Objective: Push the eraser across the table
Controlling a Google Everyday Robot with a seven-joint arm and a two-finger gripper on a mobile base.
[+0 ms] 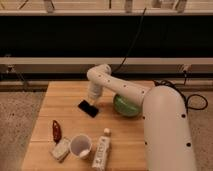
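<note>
The eraser [88,108] is a small flat black slab lying on the light-brown wooden table [60,97], left of centre. My gripper [93,98] hangs from the white arm and points down just above and behind the eraser's right end, very near it. Whether it touches the eraser does not show. The green bowl [126,106] sits to the right, partly hidden by my arm.
A small red object [56,130], a pale whitish-grey block [60,148], a white cup [80,145] and a white carton [102,150] lie along the table's front. My large white arm body [167,130] covers the table's right side. A dark wall and rail stand behind.
</note>
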